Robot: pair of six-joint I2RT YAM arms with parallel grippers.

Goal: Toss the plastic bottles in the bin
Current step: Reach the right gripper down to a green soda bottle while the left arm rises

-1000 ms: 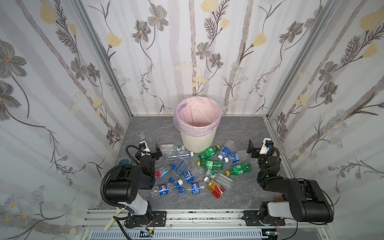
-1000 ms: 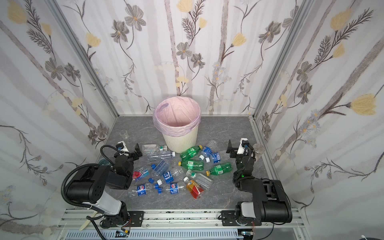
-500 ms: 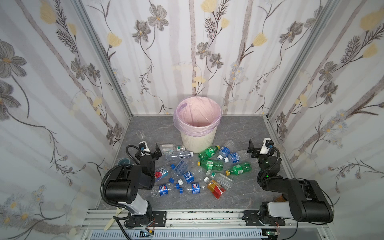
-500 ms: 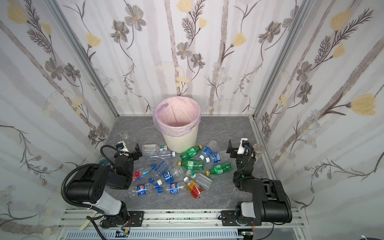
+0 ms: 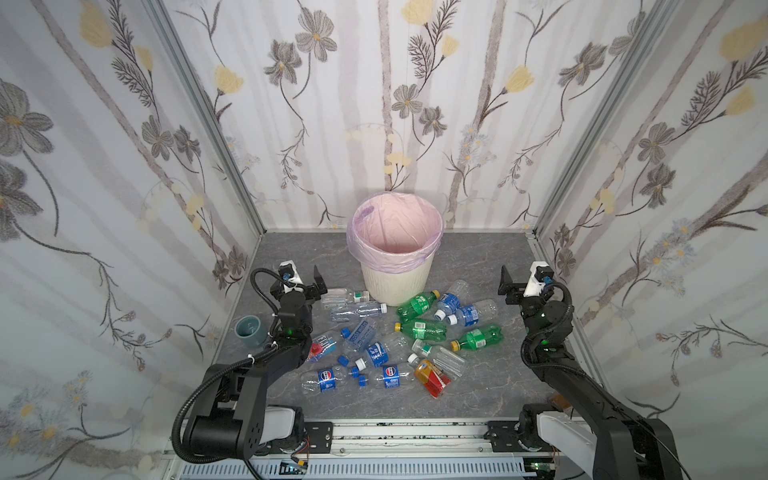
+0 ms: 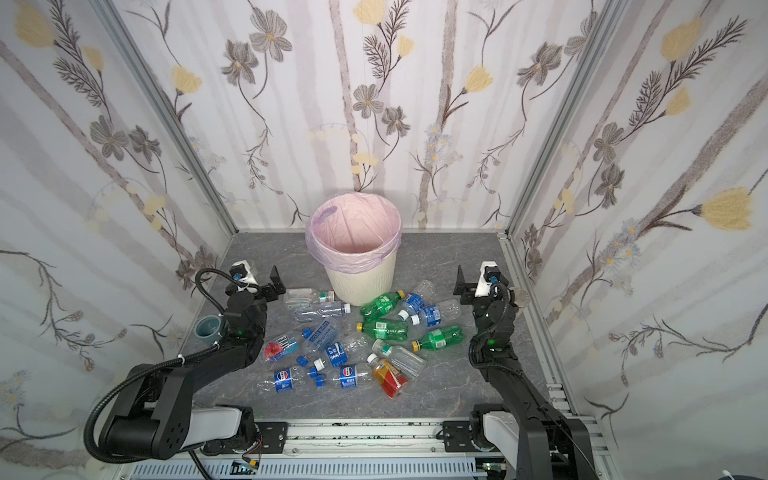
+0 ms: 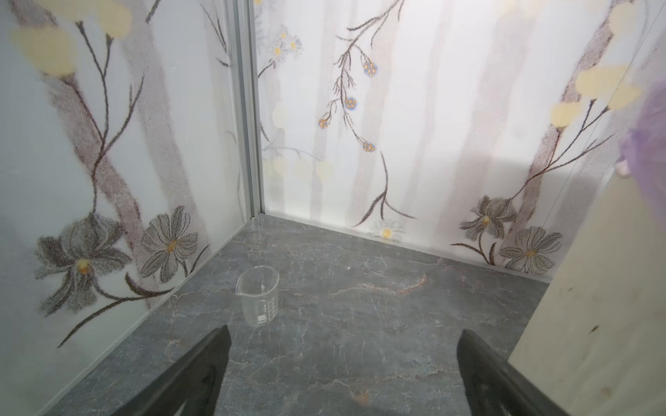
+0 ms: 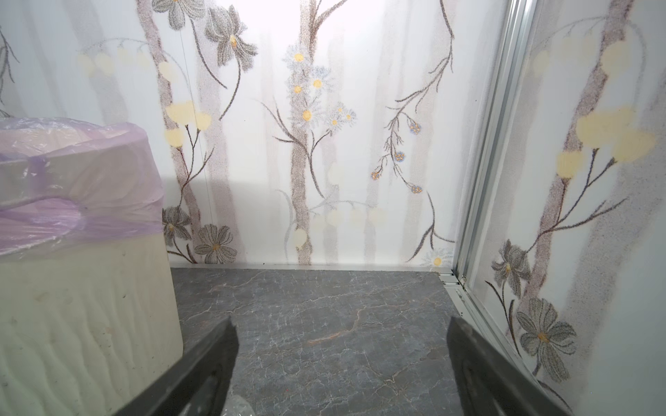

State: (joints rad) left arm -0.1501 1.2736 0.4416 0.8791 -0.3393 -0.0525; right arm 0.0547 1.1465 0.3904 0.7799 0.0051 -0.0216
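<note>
Both grippers gape empty on either side of the bottle heap.

By the left wall stands a grey-blue cup (image 5: 249,329). The left gripper (image 7: 344,333) hovers near it, jaws spread wide with nothing between them, and a clear beaker (image 7: 258,300) stands ahead. In the middle, the plastic bottles (image 5: 422,329) lie scattered on the grey floor (image 5: 498,374), just in front of the bin (image 5: 395,286). Right of the heap the right gripper (image 8: 342,324) hovers, jaws likewise apart and empty.
</note>
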